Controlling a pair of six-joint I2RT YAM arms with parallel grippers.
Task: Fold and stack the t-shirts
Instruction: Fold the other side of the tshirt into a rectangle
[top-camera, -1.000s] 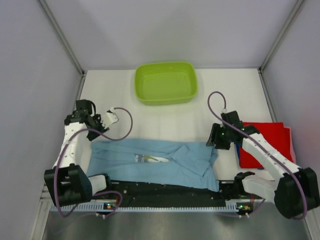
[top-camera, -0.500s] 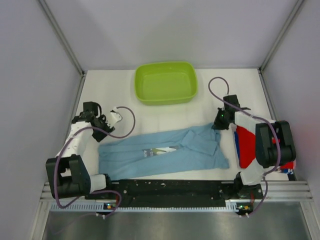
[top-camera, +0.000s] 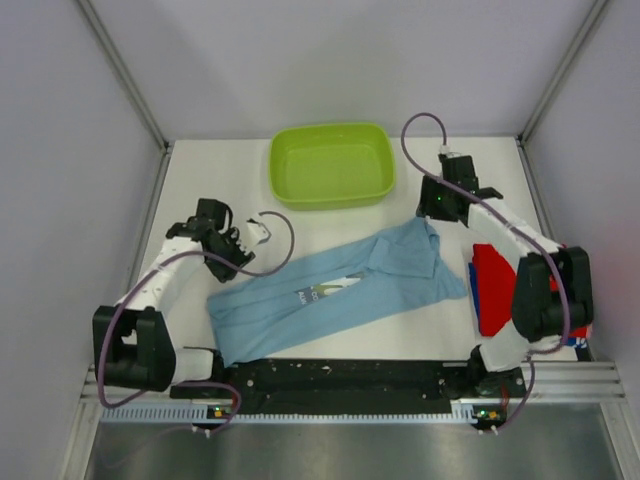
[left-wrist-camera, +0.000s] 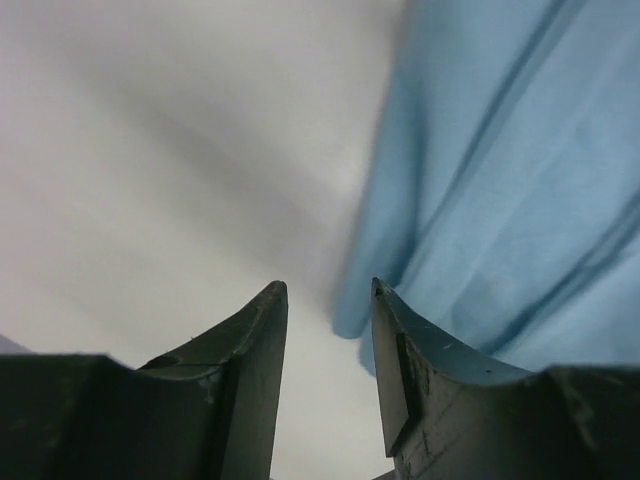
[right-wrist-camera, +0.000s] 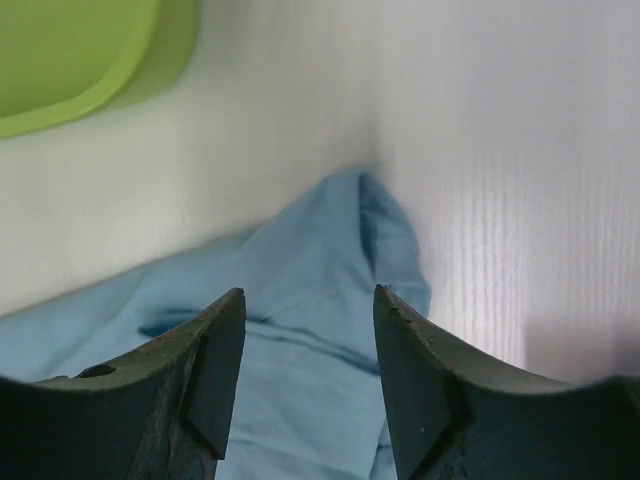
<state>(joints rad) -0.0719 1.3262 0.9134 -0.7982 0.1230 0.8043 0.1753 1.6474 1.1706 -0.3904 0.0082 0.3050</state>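
The light blue t-shirt (top-camera: 350, 290) lies crumpled in a diagonal band on the white table, from near left to far right, its white lettering showing at the middle. My left gripper (top-camera: 232, 255) hovers at its left upper edge; in the left wrist view it (left-wrist-camera: 325, 290) is open over bare table, with the blue cloth (left-wrist-camera: 520, 180) just right of the right finger. My right gripper (top-camera: 430, 212) is at the shirt's far right tip, open (right-wrist-camera: 308, 292) above the cloth (right-wrist-camera: 320, 260), gripping nothing. A folded red t-shirt (top-camera: 495, 275) lies on a darker blue one (top-camera: 472, 295) at the right.
A lime-green plastic basin (top-camera: 280, 170) stands at the back centre, its corner also in the right wrist view (right-wrist-camera: 70, 50). Grey walls enclose the table on three sides. A black rail (top-camera: 340, 385) runs along the near edge between the arm bases.
The blue shirt was dragged off the near edge and swung into a diagonal toward the back right. The right gripper moved back toward the basin and let go; the left gripper moved right.
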